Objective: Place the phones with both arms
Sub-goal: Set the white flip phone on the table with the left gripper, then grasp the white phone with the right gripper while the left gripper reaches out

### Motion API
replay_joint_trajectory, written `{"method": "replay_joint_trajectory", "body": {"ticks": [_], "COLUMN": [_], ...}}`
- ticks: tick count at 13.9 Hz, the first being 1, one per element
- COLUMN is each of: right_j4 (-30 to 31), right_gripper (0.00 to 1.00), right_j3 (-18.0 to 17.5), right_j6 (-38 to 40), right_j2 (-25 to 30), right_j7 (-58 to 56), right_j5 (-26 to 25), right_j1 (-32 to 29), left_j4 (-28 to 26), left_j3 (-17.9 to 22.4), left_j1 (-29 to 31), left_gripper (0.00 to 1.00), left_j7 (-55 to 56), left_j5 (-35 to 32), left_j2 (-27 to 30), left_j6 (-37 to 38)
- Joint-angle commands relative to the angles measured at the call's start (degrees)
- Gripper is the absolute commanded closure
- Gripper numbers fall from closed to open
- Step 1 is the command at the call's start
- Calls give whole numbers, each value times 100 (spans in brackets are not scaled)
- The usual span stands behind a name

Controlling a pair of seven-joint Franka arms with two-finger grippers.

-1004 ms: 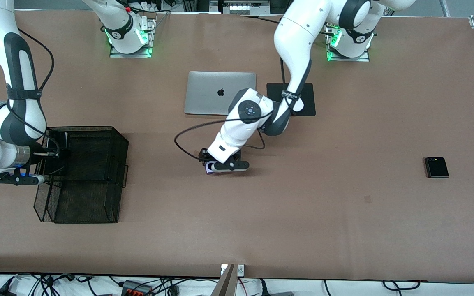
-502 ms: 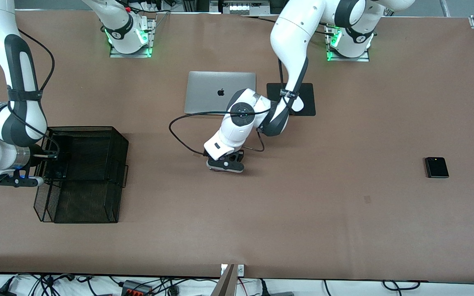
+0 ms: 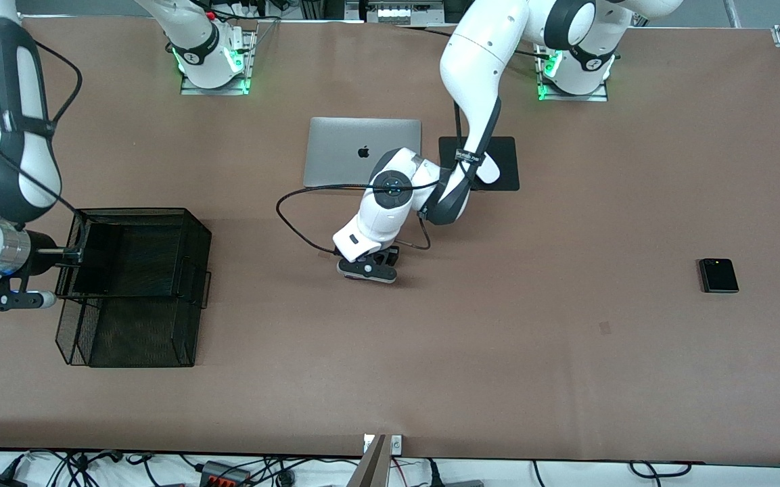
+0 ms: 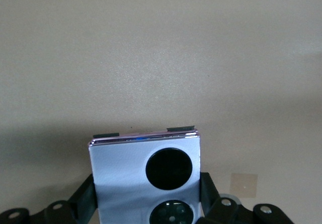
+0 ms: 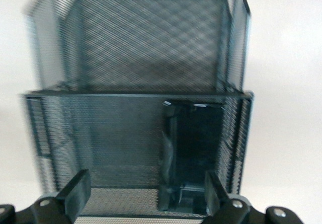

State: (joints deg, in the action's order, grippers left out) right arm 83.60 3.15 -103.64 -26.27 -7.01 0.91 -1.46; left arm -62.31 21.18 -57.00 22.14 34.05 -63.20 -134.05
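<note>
My left gripper (image 3: 366, 265) hangs over the middle of the table, shut on the small lavender phone (image 4: 126, 168). The phone's two black circles show between the fingers (image 4: 209, 196) in the left wrist view. My right gripper (image 3: 68, 255) stands open at the edge of the black mesh basket (image 3: 139, 211) at the right arm's end of the table, holding nothing. The long black phone (image 5: 196, 138) stands inside the basket (image 5: 136, 94), against a mesh wall, just ahead of my right gripper (image 5: 146, 194). The small squarish black phone (image 3: 718, 275) lies flat at the left arm's end.
A shut silver laptop (image 3: 362, 152) lies farther from the front camera than my left gripper. Beside it is a black pad (image 3: 508, 166) with a white mouse (image 3: 489, 174), partly hidden by the left arm. A black cable loop (image 3: 291, 226) hangs off the left wrist.
My right gripper has opened and drawn back from the basket, leaving the long black phone inside. My left gripper has come down with the lavender phone and shifted slightly toward the laptop.
</note>
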Motion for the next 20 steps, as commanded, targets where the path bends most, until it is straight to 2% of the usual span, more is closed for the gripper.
{"method": "replay_joint_trajectory", "body": {"ticks": [1,4,7,8,11,12,14,16,20], "right_j4": [-72,-63,-55,-63,-63,-72,-72,-72,-63], "right_gripper": [0,0,0,0,0,0,0,0,0], "right_j3": [-376,-824,-904,-904,-922,-887,-904,-922,-922], "right_j6": [89,-51,-279,-297,-315,-341,-367,-673,-1464], "right_j2": [105,44,-17,-88,-211,-290,-334,-527,-1027], "right_j7": [138,900,1421,1404,1334,1325,1351,1395,1422], "right_j5": [59,50,-11,32,-28,-73,-108,-108,-99], "right_j1": [-48,-30,259,251,364,592,664,970,1743], "left_j4": [211,202,150,88,-525,-701,-703,-747,-1457], "left_j3": [123,105,70,44,-745,-834,-835,-835,-844], "left_j1": [-13,48,285,451,1381,1663,2103,2525,3316], "left_gripper": [0,0,0,0,0,0,0,0,0], "left_j7": [-113,-139,-183,-288,-964,-1052,-1228,-1526,-2097], "left_j5": [137,137,119,6,-328,-399,-426,-426,-1110], "left_j2": [-123,-88,61,253,1157,1465,1835,2100,2873], "left_j6": [72,81,125,221,651,992,1852,2408,2936]}}
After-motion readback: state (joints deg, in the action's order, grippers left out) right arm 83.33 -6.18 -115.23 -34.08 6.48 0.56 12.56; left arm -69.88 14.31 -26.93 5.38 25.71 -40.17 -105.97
